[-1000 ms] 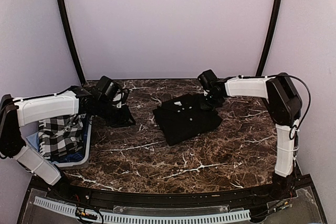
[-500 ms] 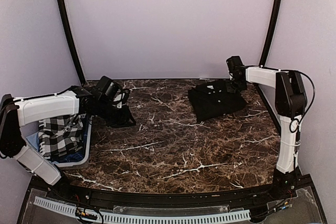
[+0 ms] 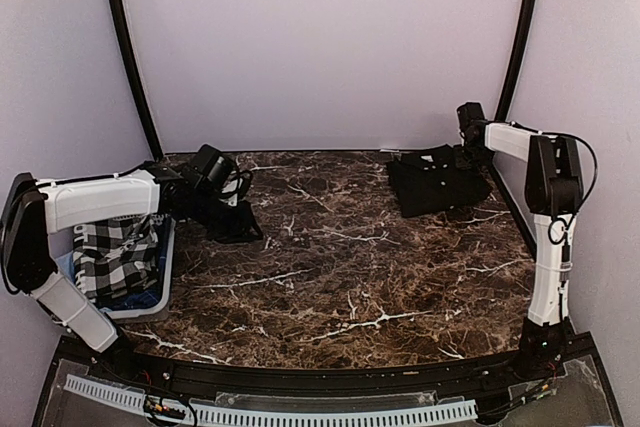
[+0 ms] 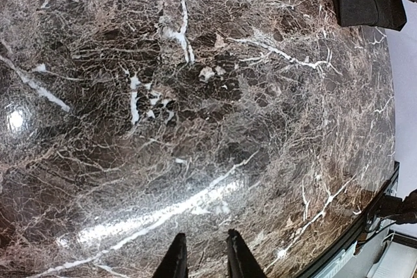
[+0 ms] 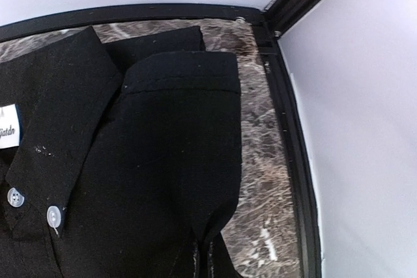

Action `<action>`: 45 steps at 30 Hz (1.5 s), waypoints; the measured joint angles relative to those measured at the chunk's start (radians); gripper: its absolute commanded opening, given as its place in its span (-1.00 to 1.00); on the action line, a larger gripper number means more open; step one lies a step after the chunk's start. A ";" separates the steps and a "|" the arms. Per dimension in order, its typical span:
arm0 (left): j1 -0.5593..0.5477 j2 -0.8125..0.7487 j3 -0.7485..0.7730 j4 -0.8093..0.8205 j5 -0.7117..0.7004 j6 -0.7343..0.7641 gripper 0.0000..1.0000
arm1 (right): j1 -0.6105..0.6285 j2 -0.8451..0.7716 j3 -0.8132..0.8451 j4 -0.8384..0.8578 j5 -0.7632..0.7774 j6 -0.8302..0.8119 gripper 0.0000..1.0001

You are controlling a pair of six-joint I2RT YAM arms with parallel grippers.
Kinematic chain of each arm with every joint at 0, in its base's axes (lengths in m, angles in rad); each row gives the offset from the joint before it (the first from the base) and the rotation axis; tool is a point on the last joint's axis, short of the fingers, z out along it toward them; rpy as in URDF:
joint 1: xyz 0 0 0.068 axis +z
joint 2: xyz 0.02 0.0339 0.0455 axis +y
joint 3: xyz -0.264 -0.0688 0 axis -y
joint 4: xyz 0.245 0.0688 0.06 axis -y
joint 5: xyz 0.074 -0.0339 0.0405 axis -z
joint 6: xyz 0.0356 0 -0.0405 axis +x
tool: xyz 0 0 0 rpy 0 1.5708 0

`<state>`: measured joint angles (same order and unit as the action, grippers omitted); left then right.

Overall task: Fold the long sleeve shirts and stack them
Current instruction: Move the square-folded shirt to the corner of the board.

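The right gripper (image 3: 466, 150) pinches an edge of the folded black shirt (image 3: 437, 183), which spreads ahead and left of its fingers. The left gripper (image 3: 243, 224), fingers (image 4: 179, 260) barely parted and empty, sits well apart.

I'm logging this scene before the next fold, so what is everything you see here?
black shirt: one, black with pale buttons, folded, far right corner of the table.
checked cloth: one, black and white, in the basket.
basket: one, pale, at the table's left edge.
table: one, dark brown marble with white veins.
left gripper: one, black, over the table's left part, fingers slightly apart, holding nothing.
right gripper: one, black, at the far right corner, shut on the black shirt.
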<state>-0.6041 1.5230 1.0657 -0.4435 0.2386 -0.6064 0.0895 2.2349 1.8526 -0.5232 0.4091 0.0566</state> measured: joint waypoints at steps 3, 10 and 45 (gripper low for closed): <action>0.000 0.008 0.008 0.000 0.003 -0.002 -0.60 | -0.021 0.000 0.003 0.000 0.000 -0.005 -1.00; 0.000 0.029 0.015 0.000 0.007 -0.007 -0.60 | -0.045 0.000 0.003 -0.003 0.005 -0.008 -1.00; 0.003 0.016 0.177 0.050 -0.064 0.055 -0.06 | 0.207 -0.568 -0.449 0.090 -0.046 0.142 0.97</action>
<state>-0.6010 1.5387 1.2427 -0.3939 0.1741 -0.5514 0.2962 1.6672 1.4040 -0.4328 0.3630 0.1986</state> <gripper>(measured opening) 0.434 0.986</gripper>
